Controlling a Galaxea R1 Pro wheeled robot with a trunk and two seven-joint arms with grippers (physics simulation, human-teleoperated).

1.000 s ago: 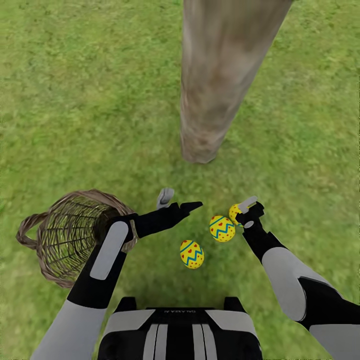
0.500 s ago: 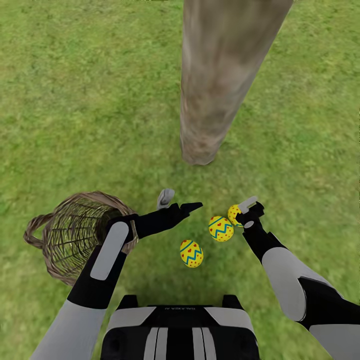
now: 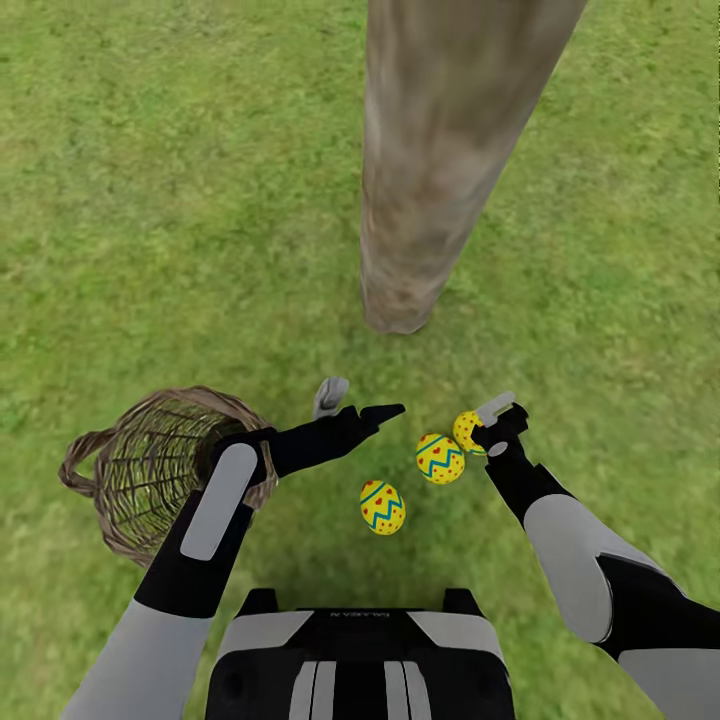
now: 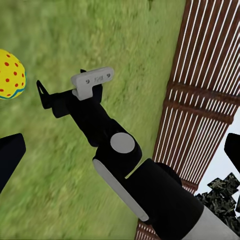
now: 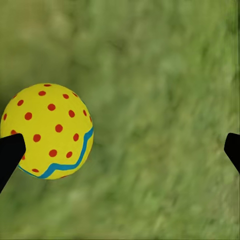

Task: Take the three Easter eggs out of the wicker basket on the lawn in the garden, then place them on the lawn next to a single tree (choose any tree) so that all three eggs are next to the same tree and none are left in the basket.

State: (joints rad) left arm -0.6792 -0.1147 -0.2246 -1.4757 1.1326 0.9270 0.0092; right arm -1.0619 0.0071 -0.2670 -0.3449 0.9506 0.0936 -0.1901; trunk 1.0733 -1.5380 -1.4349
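Seen from the head, both arms reach forward and down over the lawn point(image 3: 150, 170), elbows bent; the left arm runs from about 7 o'clock up across the wicker basket point(image 3: 140, 470), its left gripper point(image 3: 352, 399) pointing toward 2 o'clock with fingers spread wide apart and holding nothing — the grey piece beside the black fingers is the wrist camera. The right arm comes in from 4 o'clock and bends at the elbow, forearm angled toward 11 o'clock; the right gripper point(image 3: 490, 432) sits beside the dotted egg point(image 3: 466, 430). In the right wrist view its two black fingertips point(image 5: 10, 155) stand far apart at the frame edges; the dotted egg point(image 5: 47, 131) lies on grass just beside one tip, whether touching I cannot tell, and nothing is gripped.

All three eggs lie on the grass at roughly 6 o'clock of the tree point(image 3: 440, 160) trunk's base: the dotted egg, the heart egg point(image 3: 440, 458) touching or just beside it, and the third egg point(image 3: 382, 507) nearer the robot, apart from both. The basket stands at 8 o'clock of the trunk — well apart from the eggs; through its open weave I see no egg inside.
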